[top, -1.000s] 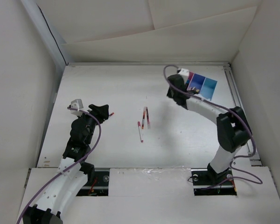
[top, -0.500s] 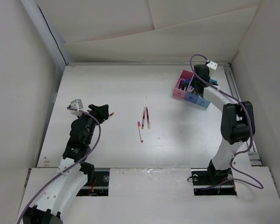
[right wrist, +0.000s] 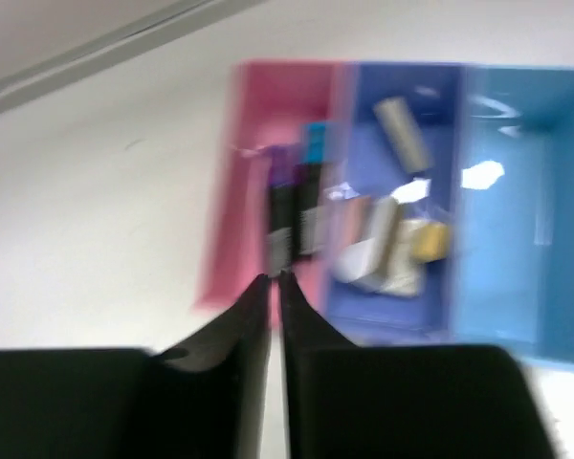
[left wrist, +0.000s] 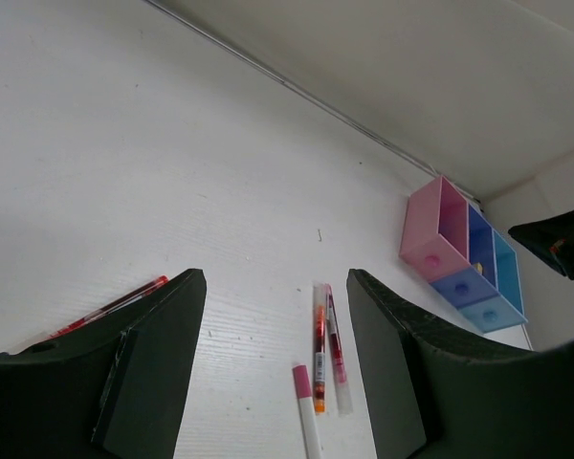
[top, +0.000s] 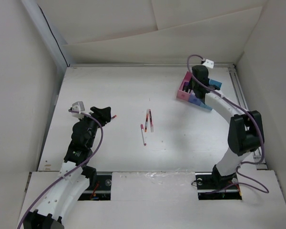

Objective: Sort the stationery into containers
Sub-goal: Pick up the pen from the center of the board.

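Note:
The three-compartment tray stands at the far right, with pink, dark blue and cyan bins. In the blurred right wrist view, the pink bin holds two dark highlighters and the dark blue bin holds beige eraser-like blocks. My right gripper is shut and empty, just above the pink bin's near edge. Two thin red-tipped pens and a white pink-capped pen lie mid-table; they also show in the left wrist view. My left gripper is open and empty, left of them.
A red pen lies just outside my left finger, also in the top view. White walls close in the table on three sides. A metal rail runs along the right edge behind the tray.
My right arm swung from the tray's left side to the right, then back a little, and now hovers over the tray. The left arm and the pens have not moved.

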